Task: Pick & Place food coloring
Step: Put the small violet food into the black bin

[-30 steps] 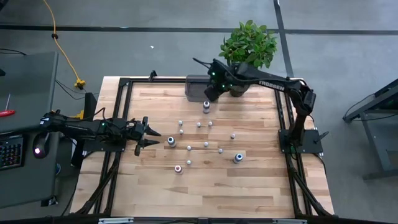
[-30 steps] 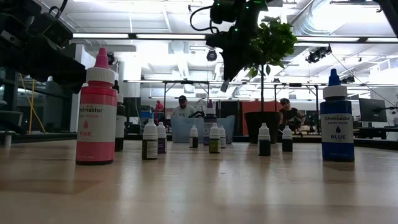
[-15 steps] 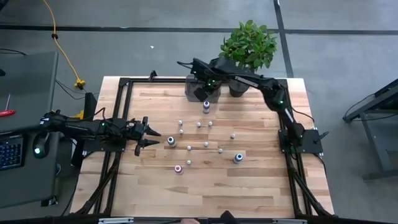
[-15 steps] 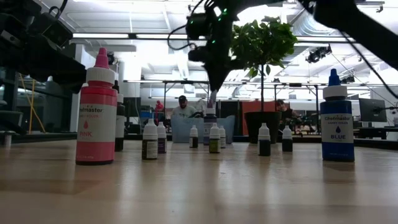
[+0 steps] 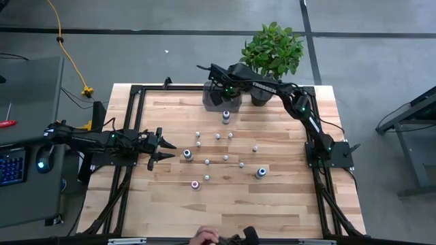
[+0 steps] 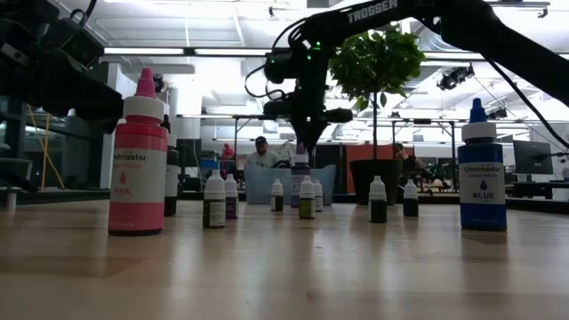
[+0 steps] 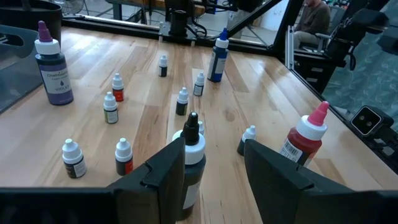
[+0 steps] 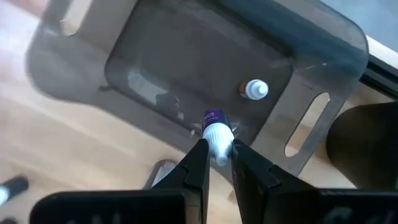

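The left gripper waited at nine o'clock, fingers apart. Loose food coloring bottles dotted mid-table. At twelve o'clock the right gripper pinched a small bottle above the grey tray; released tilted, it might topple.

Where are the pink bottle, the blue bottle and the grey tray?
pink bottle (image 6: 137, 169), low view, on its pink labelled body.
blue bottle (image 6: 481, 182), low view, on its blue label.
grey tray (image 8: 320, 43), right wrist view, on its rim near a handle slot.
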